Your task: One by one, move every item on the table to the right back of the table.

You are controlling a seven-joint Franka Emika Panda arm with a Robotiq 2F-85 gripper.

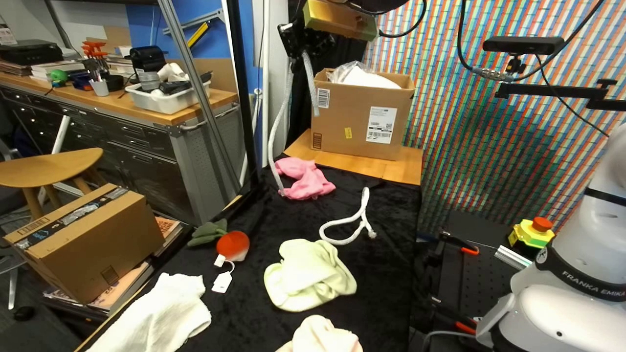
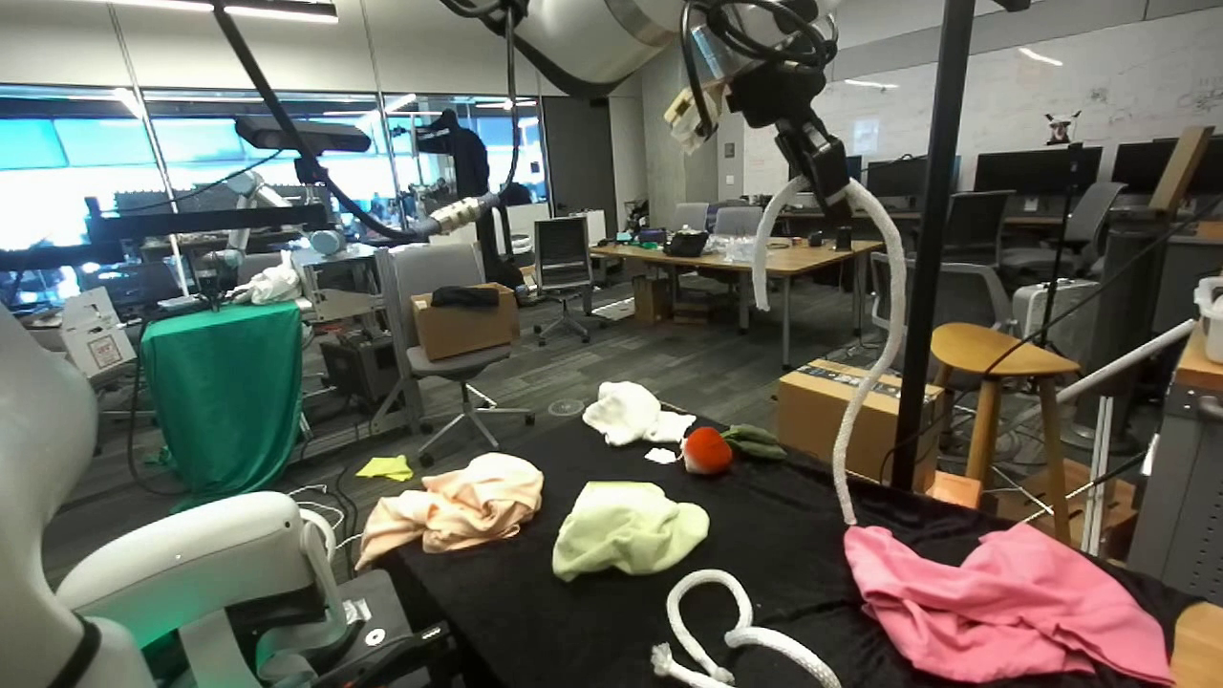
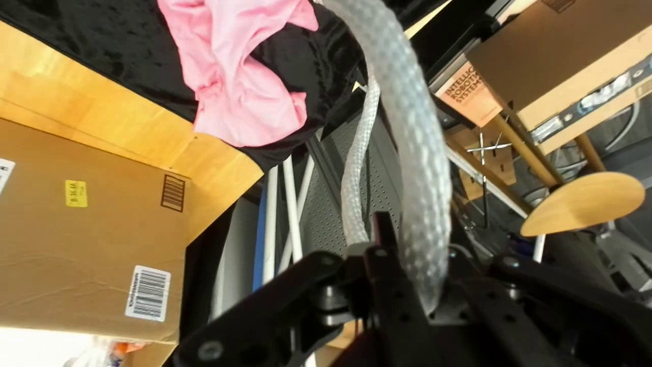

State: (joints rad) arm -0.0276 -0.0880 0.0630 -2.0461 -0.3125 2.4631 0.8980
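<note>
High over the back of the black table, my gripper is shut on a white rope. A short end and a long end hang from the jaws. The long end reaches down to the edge of the pink cloth; whether it touches is unclear. A looped white rope lies mid-table. Nearer in that view are a pale green cloth, a peach cloth, a white cloth and a red plush with green leaves and white tags. In the wrist view the rope hides part of the fingers.
A cardboard box stands on a wooden strip behind the black cloth. A dark upright post rises beside the table edge near the hanging rope. Another cardboard box and a stool are off to the side.
</note>
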